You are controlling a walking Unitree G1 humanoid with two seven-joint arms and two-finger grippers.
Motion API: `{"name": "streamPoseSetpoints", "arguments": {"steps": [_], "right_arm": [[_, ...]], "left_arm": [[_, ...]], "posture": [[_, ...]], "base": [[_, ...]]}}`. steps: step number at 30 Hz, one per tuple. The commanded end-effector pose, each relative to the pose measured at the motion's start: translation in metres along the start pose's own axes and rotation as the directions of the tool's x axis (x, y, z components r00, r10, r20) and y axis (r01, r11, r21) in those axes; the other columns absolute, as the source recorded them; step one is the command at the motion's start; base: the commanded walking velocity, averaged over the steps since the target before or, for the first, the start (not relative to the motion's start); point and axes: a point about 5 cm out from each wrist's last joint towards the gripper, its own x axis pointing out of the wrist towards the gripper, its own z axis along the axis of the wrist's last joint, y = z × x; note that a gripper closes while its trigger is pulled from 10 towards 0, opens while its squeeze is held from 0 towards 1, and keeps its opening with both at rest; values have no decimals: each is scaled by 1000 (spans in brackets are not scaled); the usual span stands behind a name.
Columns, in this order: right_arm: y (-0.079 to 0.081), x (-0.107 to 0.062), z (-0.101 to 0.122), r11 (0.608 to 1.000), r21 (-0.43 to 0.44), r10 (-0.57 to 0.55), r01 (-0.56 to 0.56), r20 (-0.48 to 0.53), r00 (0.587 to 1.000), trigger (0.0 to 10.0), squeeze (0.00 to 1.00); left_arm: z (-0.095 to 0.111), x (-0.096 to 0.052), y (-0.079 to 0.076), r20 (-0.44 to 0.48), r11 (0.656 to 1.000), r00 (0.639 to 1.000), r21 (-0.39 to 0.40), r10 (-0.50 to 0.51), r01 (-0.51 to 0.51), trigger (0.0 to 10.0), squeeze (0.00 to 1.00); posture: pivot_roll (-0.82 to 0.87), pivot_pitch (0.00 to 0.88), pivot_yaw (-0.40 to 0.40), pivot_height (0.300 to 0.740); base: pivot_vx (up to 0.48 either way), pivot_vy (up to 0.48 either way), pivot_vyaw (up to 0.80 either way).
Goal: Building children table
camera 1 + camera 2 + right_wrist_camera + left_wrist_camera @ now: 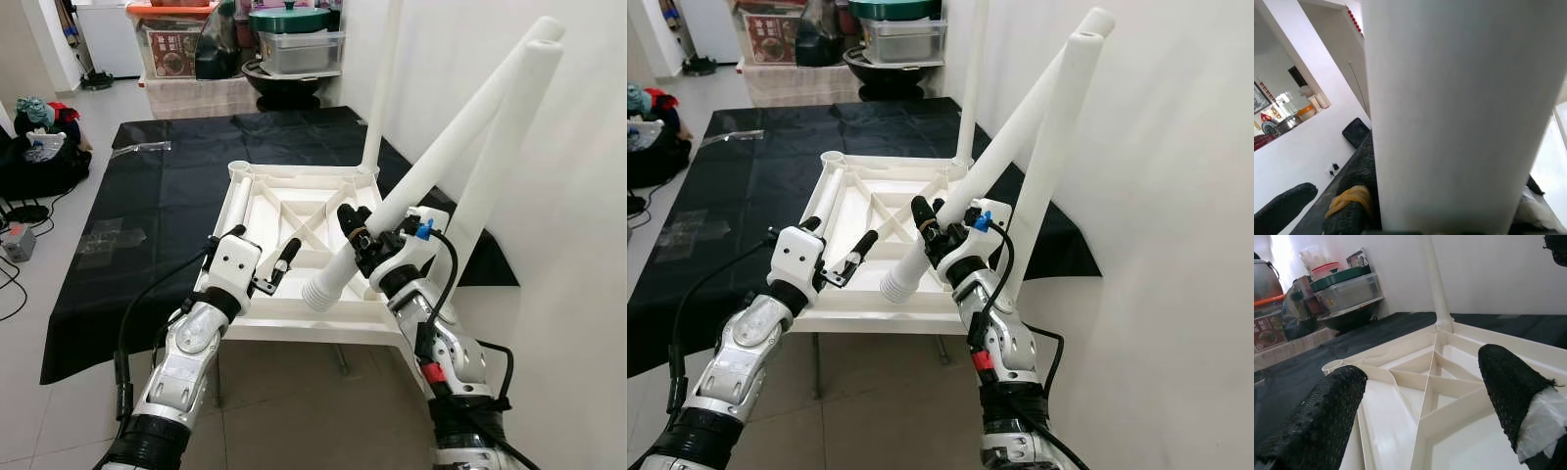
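On a black cloth spread over a raised table, the white table top lies upside down, its ribbed underside facing up. One table leg stands upright in the far right corner socket. The right gripper has its fingers clamped around a second white leg, held slanted above the top's right side, its ridged end low over the near edge and its other end high against the white wall. A third leg leans on the wall just beside it. The left gripper hovers over the near left part of the top, fingers spread wide and holding nothing.
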Motion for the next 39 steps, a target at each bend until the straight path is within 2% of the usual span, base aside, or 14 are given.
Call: {"name": "streamPoseSetpoints", "arguments": {"steps": [1,10,21,24,33,39], "right_arm": [[3,0,8,1000,-10,20,-19,42,999,0,0],[5,0,6,1000,-13,25,-25,40,999,0,0],[5,-1,10,999,-31,32,-30,51,998,0,0],[5,-1,9,999,-44,33,-31,46,998,0,0],[1,-2,10,1000,-18,2,-1,62,998,0,0],[2,-2,7,1000,-25,10,-9,46,999,0,0]], "left_arm": [[1,1,1,-2,1000,1000,-18,9,-9,10000,0],[1,1,4,0,1000,1000,-22,21,-21,10000,0],[3,5,1,6,1000,1000,-24,9,-9,10000,0],[1,5,2,-1,1000,1000,-20,3,-3,10000,0],[3,10,-1,5,1000,1000,-14,-15,15,10000,0],[-2,5,3,-14,1000,1000,-8,13,-13,10000,0]], "posture": [[27,0,-61,740],[22,0,-58,740],[13,0,-48,740],[17,0,-41,740],[37,0,-54,740],[41,0,-60,740]], "base": [[315,0,0],[349,0,0],[355,0,0],[333,0,675],[0,0,178],[0,0,0]]}}
